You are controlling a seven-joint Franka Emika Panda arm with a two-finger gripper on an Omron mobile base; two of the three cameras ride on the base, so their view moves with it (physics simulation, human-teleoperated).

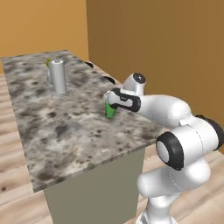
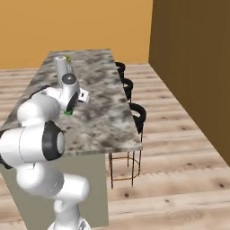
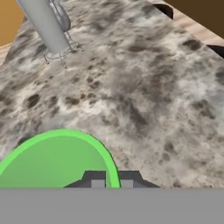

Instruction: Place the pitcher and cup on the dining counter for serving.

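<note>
Your gripper (image 3: 112, 180) is gripping the cup's (image 3: 54, 159) rim between its fingertips, holding it at the dining counter (image 1: 78, 127); the paper-towel roll (image 1: 58, 76) is standing well ahead of it.

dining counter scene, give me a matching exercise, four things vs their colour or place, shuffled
Things:
1. cup
2. paper-towel roll
3. dining counter
4. bar stools

Descriptions:
A. mottled grey-and-black marble top
B. dark, lined along the counter's far side
C. bright green, at the tool
D. white, upright toward the counter's far end

Pairs: 1-C, 2-D, 3-A, 4-B
</note>
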